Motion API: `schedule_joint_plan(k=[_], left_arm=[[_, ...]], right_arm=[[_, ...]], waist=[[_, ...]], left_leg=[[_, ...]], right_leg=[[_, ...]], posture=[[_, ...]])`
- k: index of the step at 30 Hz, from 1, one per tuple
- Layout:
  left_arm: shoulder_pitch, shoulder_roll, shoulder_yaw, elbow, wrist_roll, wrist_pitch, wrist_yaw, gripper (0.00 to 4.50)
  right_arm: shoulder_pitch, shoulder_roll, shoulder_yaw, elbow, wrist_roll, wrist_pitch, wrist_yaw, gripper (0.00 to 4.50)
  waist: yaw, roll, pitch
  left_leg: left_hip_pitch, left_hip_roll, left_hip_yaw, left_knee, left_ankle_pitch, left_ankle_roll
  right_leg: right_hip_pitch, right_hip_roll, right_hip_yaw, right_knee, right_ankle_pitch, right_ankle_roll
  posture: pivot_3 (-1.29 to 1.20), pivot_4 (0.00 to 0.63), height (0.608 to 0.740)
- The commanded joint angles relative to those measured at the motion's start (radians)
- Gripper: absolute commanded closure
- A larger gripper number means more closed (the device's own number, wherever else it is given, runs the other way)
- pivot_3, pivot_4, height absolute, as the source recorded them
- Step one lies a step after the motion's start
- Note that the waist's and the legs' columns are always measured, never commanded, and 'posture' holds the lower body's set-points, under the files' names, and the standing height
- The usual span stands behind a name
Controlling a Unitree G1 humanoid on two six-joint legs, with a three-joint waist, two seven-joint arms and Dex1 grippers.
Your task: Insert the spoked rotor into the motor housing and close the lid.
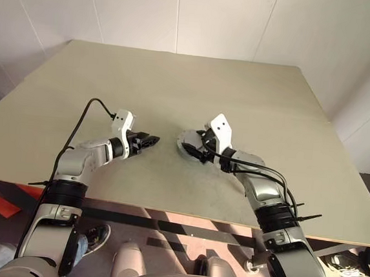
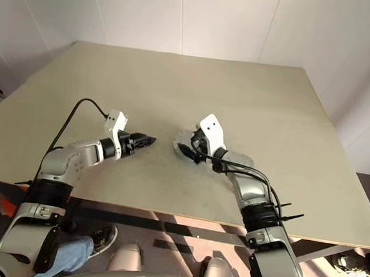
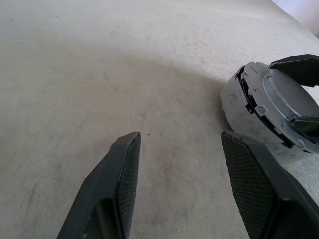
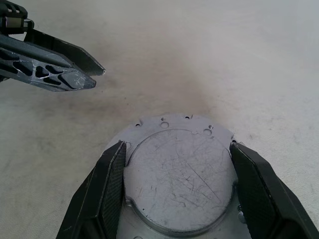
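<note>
- The motor housing point(image 4: 179, 174), a round silver-grey metal body, sits between the jaws of the right gripper point(image 4: 178, 145). The jaws are clamped across its width, with one pad against the rim on each side.
- The left gripper point(image 3: 180, 135) is released and holds nothing. There is only bare desk point(image 1: 176, 86) between its jaws, and the housing lies just beyond its far jaw tip, close but apart.
- Handling, as a judgement: solid metal, so stiff and heavy for its size. The smooth, scratched face and rim will likely slip under a light pinch.
- The safest hold looks to be across the full width on the outer wall. That keeps the pads off the dark seam running around the side, so nothing is pried or cocked.
- From the left wrist view the housing appears tipped rather than flat on the desk. A loose part could shift if it is tilted further.
- Hidden: the face towards the right wrist camera is a plain scratched plate with small holes near its edge, so the windings, the rotor and any slotted pattern are out of sight.
- I cannot tell whether that seam is a lid fully seated or standing proud, nor whether the rotor is already inside.
</note>
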Motion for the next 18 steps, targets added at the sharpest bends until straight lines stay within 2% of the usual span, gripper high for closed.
schedule_joint_plan(k=[1,18], left_arm=[[-0.019,0.009,-0.004,-0.018,0.007,-0.021,-0.006,1.75],[-0.012,0.009,0.001,-0.025,0.006,-0.019,-0.005,1.75]], right_arm=[[-0.031,0.001,-0.021,-0.030,0.004,0.009,-0.016,1.32],[-0.031,-0.001,-0.002,0.038,-0.026,0.002,-0.016,1.32]], waist=[[0.000,0.000,0.000],[0.000,0.000,0.000]], left_leg=[[0.000,0.000,0.000,0.000,0.000,0.000],[0.001,0.000,0.000,0.001,0.000,0.000]], right_leg=[[0.000,0.000,0.000,0.000,0.000,0.000],[0.001,0.000,0.000,0.001,0.000,0.000]], posture=[[0.00,0.000,0.740],[0.00,0.000,0.740]])
